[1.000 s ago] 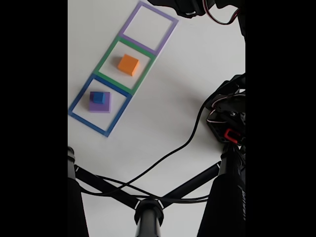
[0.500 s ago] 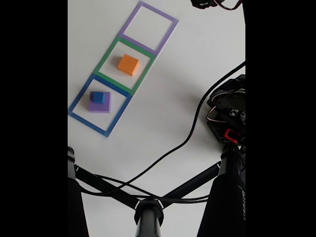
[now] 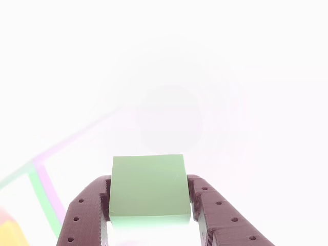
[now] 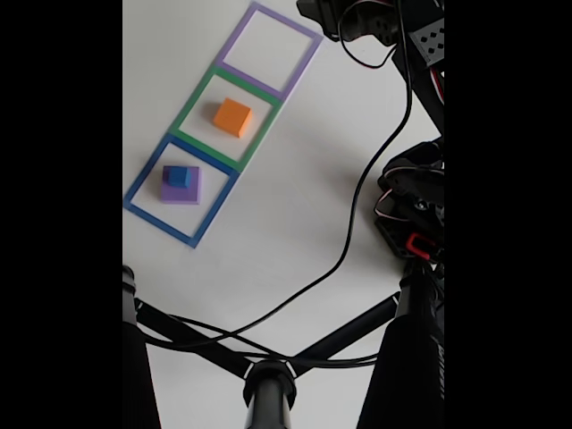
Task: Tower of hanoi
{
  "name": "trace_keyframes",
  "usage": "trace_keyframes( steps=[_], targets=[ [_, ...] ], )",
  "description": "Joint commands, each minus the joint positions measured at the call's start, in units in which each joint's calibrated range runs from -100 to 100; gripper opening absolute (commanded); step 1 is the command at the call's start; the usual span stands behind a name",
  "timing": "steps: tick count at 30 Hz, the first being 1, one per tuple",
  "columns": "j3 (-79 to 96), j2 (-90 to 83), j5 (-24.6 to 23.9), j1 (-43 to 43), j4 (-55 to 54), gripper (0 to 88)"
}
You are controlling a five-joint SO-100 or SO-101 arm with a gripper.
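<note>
So your gripper (image 3: pixel 149 207) is pinching the green block (image 3: pixel 148 187) between both fingers, lifted off the tabletop (image 4: pixel 295 223) I think, though that view's washed out. Blue cube (image 4: pixel 179 176) sits on the purple block (image 4: pixel 181 186) in the blue tape square (image 4: pixel 143 177).

The gripper (image 3: pixel 149 218) comes in from the bottom edge of the other view, its two dark maroon fingers (image 3: pixel 84 215) clamped on the left and right sides of the green block (image 3: pixel 148 187). In the fixed view, the arm (image 4: pixel 393 27) reaches across the top right corner.
</note>
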Motion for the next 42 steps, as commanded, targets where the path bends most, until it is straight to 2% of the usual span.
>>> trace_keyframes(
  steps=[1, 6, 21, 29, 42],
  targets=[
    [9.93, 4.54, 0.79, -0.04, -23.58, 7.7],
    [17.47, 15.04, 0.79, -0.42, -43.98, 7.6],
    [19.65, 42.65, 0.79, -4.07, -79.53, 7.6],
    [19.29, 52.42, 0.79, -5.41, -90.95, 7.5],
    [18.56, 61.22, 0.79, -7.42, -99.29, 7.4]
  ],
)
